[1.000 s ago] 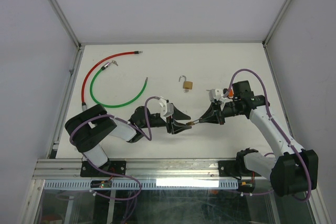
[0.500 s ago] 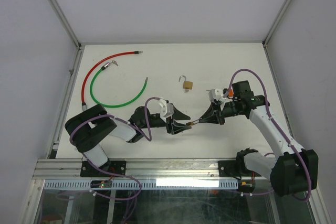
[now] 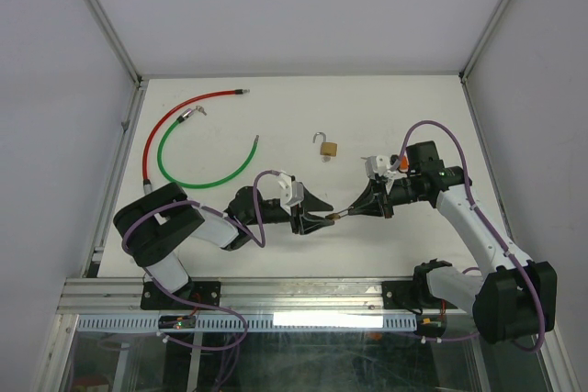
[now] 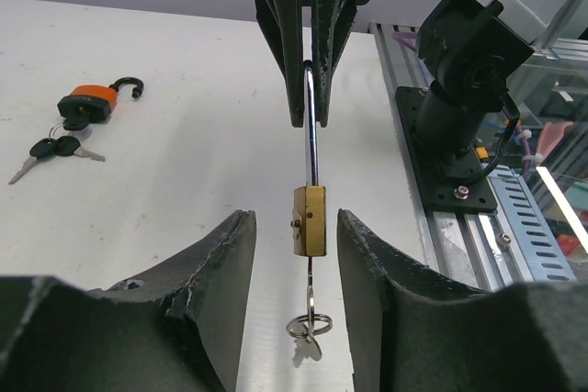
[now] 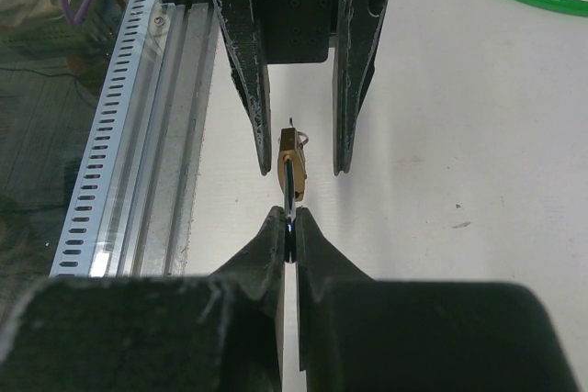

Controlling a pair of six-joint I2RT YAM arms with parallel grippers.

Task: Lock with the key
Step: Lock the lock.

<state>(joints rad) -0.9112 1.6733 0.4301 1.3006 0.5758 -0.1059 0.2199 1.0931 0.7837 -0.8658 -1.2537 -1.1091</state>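
far off to the left of the brass padlock (image 4: pixel 309 220), the red cable (image 3: pixel 165 118) and the green cable (image 3: pixel 161 149) lie curled on the white desk (image 3: pixel 276 117). nearer, but right of the padlock and beyond it on the desk, is an orange-topped padlock (image 4: pixel 87 103) with its shackle swung open and black-headed keys (image 4: pixel 55 147) beside it. my left pincer (image 3: pixel 317 220) comes up to the brass padlock from the left. it is partly open, with one finger on each side of the body. i see a sliver of desk between the brass and each finger, so it has hold of nothing. the padlock hangs in the air above the near part of the desk, between my two arms. the key (image 4: pixel 310 282) sticks out of the end that faces my left wrist, with a ring on it. at the padlock's right end, my right pincer (image 5: pixel 290 222) is closed tight on the steel shackle (image 4: pixel 311 135) and carries the whole lock.
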